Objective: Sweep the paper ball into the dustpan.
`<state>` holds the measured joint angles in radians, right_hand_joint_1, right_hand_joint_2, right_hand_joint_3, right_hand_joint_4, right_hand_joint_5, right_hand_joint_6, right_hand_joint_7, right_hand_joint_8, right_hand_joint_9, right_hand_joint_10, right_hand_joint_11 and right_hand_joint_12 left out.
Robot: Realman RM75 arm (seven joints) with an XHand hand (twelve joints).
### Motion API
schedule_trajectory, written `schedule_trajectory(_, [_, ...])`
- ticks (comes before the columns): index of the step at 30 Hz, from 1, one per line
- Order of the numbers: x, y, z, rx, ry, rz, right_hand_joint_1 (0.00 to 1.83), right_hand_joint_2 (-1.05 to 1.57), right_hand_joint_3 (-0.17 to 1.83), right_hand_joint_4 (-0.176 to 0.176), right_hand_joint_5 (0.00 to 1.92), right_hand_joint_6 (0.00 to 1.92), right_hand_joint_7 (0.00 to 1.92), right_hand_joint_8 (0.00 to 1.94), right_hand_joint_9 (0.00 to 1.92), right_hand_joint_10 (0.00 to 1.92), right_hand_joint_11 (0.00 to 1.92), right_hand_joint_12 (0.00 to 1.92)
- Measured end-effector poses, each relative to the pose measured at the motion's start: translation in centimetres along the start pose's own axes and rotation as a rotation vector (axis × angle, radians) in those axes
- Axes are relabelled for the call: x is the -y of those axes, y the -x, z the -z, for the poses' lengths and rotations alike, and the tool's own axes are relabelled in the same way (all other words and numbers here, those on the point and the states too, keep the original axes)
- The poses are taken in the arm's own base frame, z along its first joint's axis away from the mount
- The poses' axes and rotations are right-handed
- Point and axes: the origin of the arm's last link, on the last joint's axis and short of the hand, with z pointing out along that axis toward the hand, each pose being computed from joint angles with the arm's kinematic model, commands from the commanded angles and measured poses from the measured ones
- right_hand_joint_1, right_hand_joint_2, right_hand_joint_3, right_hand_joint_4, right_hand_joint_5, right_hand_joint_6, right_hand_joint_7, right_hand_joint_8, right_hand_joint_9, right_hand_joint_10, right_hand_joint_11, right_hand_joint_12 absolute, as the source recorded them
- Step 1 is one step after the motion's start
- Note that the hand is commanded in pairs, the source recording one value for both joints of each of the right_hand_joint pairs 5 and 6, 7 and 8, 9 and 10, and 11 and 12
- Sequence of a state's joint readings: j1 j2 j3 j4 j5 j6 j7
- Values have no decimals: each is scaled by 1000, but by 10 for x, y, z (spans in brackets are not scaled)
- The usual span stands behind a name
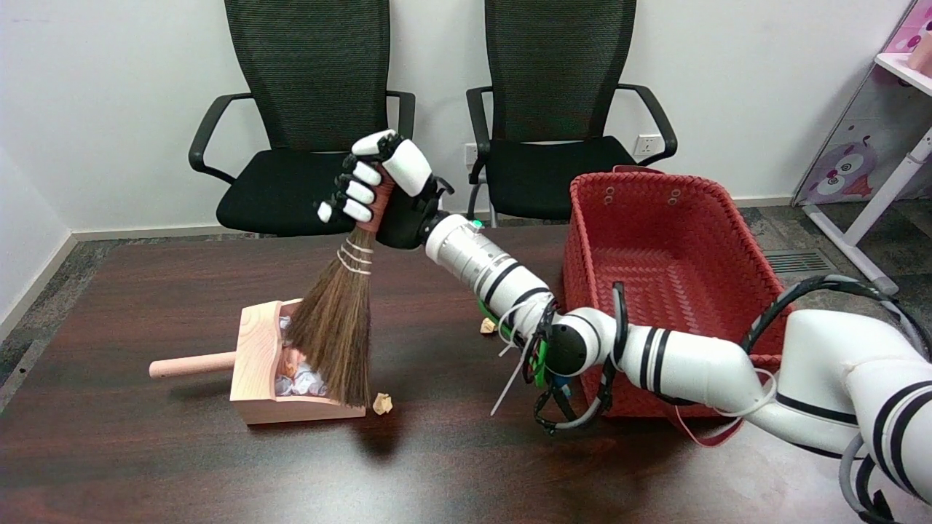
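My right hand (378, 191) is wrapped around the reddish handle of a small broom (331, 327), fingers closed on it, and I hold it raised above the tabletop (145, 466) toward its far edge. The broom slants down and to the left from my grip, its brown bristles fanning out over the open mouth of the wooden dustpan (258, 367), with the bristle tips reaching down to the dustpan's front lip at its near right corner. The dustpan sits left of the tabletop's middle, its round handle pointing toward the left edge. Inside it, partly hidden behind the bristles, lie crumpled white paper balls (306, 382), most near the near wall and one apart toward the far wall; I cannot tell how many there are. One small tan paper ball (382, 402) lies on the tabletop just beside the dustpan's near right corner, outside it and just right of the bristle tips. Another tan scrap (488, 325) lies further right, near the middle of the tabletop, partly covered by my forearm. A red woven basket (655, 218) stands toward the right edge of the tabletop, behind my arm, which stretches across in front of it from the near right corner. Two black office chairs (313, 109) stand beyond the far edge, against a white wall.
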<state>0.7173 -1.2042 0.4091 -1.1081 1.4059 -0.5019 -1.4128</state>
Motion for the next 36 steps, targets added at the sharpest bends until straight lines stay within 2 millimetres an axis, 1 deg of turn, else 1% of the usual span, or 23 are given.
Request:
schedule_trajectory(2, [4,2,0,10,-7,-21,773,880,1306,4,1920,1920,1920,1920,1920,1920,1354,1354])
schedule_trajectory(4, [9,4,1,24,-19,-39,754,1018,1208,3,1920,1920,1920,1920,1920,1920,1588,1588])
schedule_trajectory(5, [11,5,2,32,-25,-44,734,1102,1199,4,1920,1920,1920,1920,1920,1920,1715,1715])
schedule_trajectory(7, [17,8,3,48,-37,-46,694,1238,1271,7,1920,1920,1920,1920,1920,1920,1892,1892])
schedule_trajectory(8, [19,10,3,55,-43,-43,666,1349,1311,11,1920,1920,1920,1920,1920,1920,1920,1920])
schedule_trajectory(11, [26,12,6,70,-57,-14,635,1571,1316,35,1920,1920,1920,1920,1920,1920,1920,1920])
schedule_trajectory(15, [36,15,11,86,-82,75,682,1571,1342,47,1920,1920,1920,1920,1920,1920,1920,1920])
schedule_trajectory(19, [45,18,18,87,-104,224,733,1571,1337,48,1920,1920,1920,1920,1920,1920,1920,1920])
schedule_trajectory(22, [52,19,26,78,-126,371,750,1571,1355,48,1920,1920,1920,1920,1920,1920,1920,1920])
schedule_trajectory(28, [68,16,48,30,-177,639,770,1571,1403,50,1920,1920,1920,1920,1920,1920,1920,1920])
schedule_trajectory(32, [77,12,64,-8,-199,775,780,1571,1418,52,1920,1920,1920,1920,1920,1920,1920,1920])
schedule_trajectory(36, [86,8,80,-45,-215,886,807,1571,1401,62,1920,1920,1920,1920,1920,1920,1920,1920])
